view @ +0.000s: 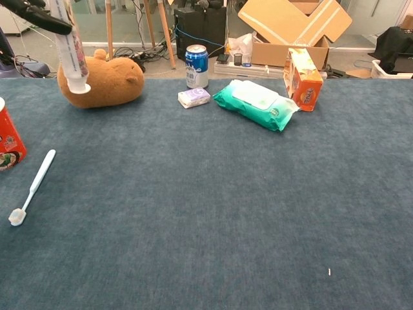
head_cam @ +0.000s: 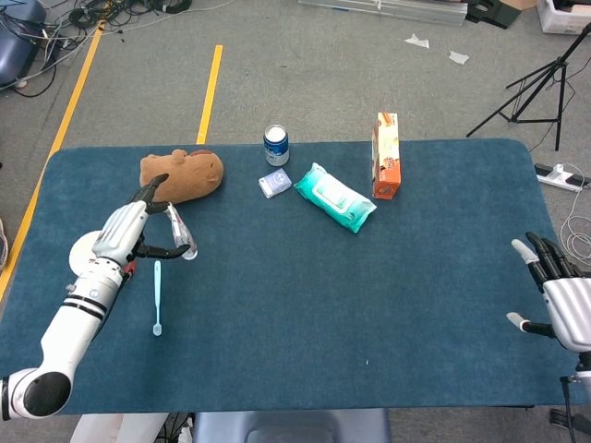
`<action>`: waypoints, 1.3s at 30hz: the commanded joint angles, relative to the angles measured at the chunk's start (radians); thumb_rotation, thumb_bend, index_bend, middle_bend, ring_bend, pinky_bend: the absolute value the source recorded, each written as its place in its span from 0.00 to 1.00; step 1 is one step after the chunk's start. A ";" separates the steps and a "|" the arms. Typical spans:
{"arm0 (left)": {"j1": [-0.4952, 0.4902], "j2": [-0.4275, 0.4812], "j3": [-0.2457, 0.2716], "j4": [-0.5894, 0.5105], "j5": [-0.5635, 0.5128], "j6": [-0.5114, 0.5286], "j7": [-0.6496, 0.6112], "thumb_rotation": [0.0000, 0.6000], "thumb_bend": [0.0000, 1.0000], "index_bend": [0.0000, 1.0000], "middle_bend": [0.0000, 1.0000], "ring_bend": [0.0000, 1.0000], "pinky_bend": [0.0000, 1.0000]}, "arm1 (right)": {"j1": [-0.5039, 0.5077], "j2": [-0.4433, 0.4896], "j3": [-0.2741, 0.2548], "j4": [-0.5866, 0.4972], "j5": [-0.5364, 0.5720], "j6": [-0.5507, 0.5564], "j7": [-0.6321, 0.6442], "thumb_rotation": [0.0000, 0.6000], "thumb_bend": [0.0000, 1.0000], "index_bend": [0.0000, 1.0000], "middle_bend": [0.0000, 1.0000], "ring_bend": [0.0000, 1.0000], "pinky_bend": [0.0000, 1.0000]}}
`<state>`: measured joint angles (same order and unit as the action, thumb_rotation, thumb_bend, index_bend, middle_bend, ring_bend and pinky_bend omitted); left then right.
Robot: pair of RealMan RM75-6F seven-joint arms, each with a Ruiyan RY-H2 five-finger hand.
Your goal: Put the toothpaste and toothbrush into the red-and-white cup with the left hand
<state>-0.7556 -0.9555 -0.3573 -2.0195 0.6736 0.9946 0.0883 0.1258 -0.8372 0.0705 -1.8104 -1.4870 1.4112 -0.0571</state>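
Note:
My left hand [head_cam: 125,233] holds the toothpaste tube [head_cam: 179,234] up in the air, cap end down; in the chest view the tube [view: 70,55] hangs at the top left with the hand [view: 35,13] mostly cut off by the frame. The red-and-white cup [head_cam: 84,253] stands at the table's left edge, partly hidden behind that hand; only its red side [view: 9,139] shows in the chest view. A pale blue toothbrush [head_cam: 157,296] lies flat on the cloth to the right of the cup, also in the chest view [view: 32,186]. My right hand [head_cam: 558,297] hovers open at the far right edge.
A brown plush animal [head_cam: 183,174] lies behind the tube. Further right stand a blue can [head_cam: 276,144], a small tissue pack [head_cam: 274,183], a green wipes pack [head_cam: 334,197] and an orange carton [head_cam: 386,156]. The blue table cloth [head_cam: 351,295] spans the near half.

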 commanded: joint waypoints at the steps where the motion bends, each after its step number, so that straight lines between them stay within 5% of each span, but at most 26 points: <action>1: 0.000 0.011 0.005 0.004 -0.010 0.000 0.007 1.00 0.42 0.67 0.00 0.00 0.00 | -0.001 0.003 0.001 -0.001 -0.001 0.004 0.000 1.00 0.00 0.00 0.00 0.00 0.32; 39: 0.120 0.117 0.067 0.244 0.075 -0.140 -0.167 1.00 0.42 0.68 0.00 0.00 0.00 | 0.002 0.001 0.002 -0.031 0.020 -0.009 -0.068 1.00 0.00 0.00 0.00 0.00 0.32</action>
<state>-0.6395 -0.8373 -0.2935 -1.7822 0.7415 0.8582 -0.0735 0.1282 -0.8365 0.0726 -1.8412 -1.4671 1.4018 -0.1252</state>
